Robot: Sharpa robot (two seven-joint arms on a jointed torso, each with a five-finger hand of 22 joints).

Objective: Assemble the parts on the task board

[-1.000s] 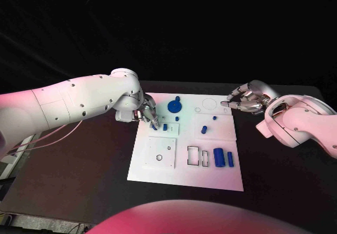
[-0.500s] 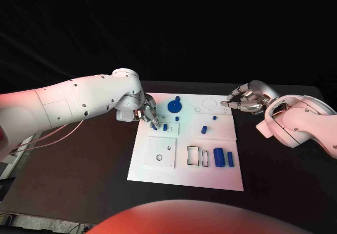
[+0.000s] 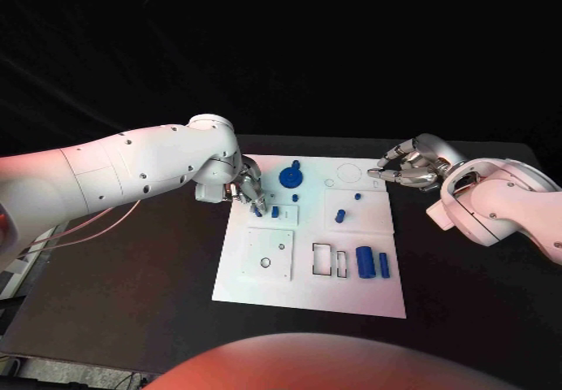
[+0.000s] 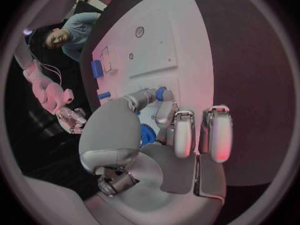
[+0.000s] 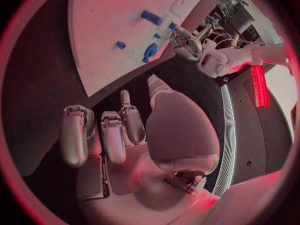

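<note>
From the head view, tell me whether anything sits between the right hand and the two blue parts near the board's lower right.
A raised white plate does. The right hand hovers off the task board's far right edge; the plate, with two small blue pegs, lies before the two blue parts.

Both arms are clad in smooth white rounded shells, the left arm (image 3: 129, 166) dotted with small dark screw holes and marked by a thin panel seam. Pale cables (image 3: 88, 227) loop out beneath it. The left hand (image 3: 238, 188) and right hand (image 3: 410, 168) are silver metal, with segmented fingers (image 4: 184, 135), a broad domed thumb base and dark gaps at the joints.
</note>
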